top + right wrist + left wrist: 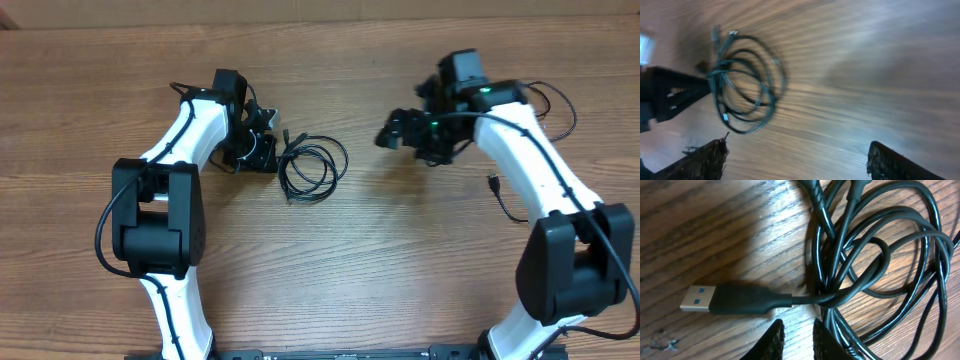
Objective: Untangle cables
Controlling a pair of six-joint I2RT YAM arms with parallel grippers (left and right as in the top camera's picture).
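Left wrist is showing tangled cables (830, 299) just ahead of my narrowed, empty left gripper (797, 337), right gripper (795, 160) hanging spread wide, so I am judging a pinch on the plug (735, 299) comes next.

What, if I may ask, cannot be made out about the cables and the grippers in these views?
- Overhead: the cables are too small to trace their crossings, and the left gripper hides with its own body whether it touches them.
- Left wrist: the cables run off the top, right and bottom edges. Only the fingertips show, so any grip is unclear.
- Right wrist: motion blur smears the strands.
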